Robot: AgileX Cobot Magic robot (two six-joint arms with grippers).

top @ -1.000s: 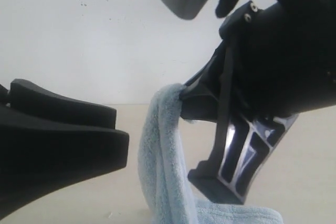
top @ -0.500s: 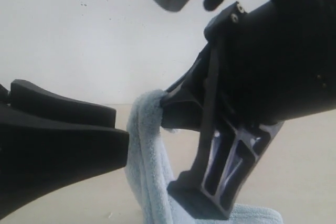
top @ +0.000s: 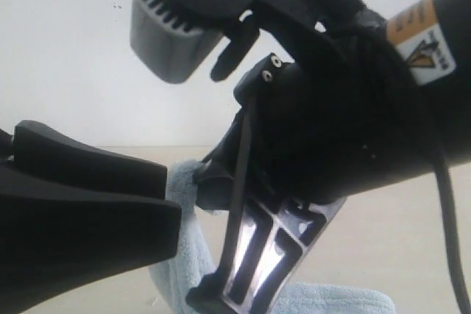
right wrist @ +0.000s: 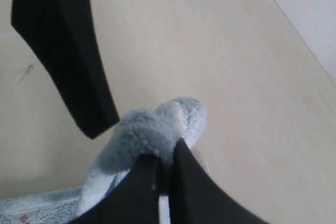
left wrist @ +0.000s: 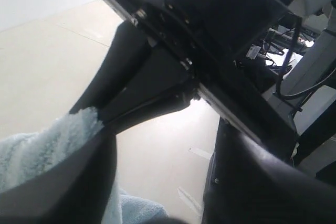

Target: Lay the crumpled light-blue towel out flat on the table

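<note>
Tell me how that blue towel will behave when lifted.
Likely floppy: the towel hangs in folds from the right gripper. Probably light, since that small pinch holds it up. Its fluffy pile should resist slipping, though the trailing part may drag on the table.

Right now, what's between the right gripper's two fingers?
A bunched fold of the towel, pinched by the right gripper; the right wrist view shows it.

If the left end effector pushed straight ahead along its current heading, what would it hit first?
Most likely the pale-blue fluffy terry towel: its raised fold, pinched by the right end effector, hangs just ahead of the open left end effector. Depth is hard to judge here.
</note>
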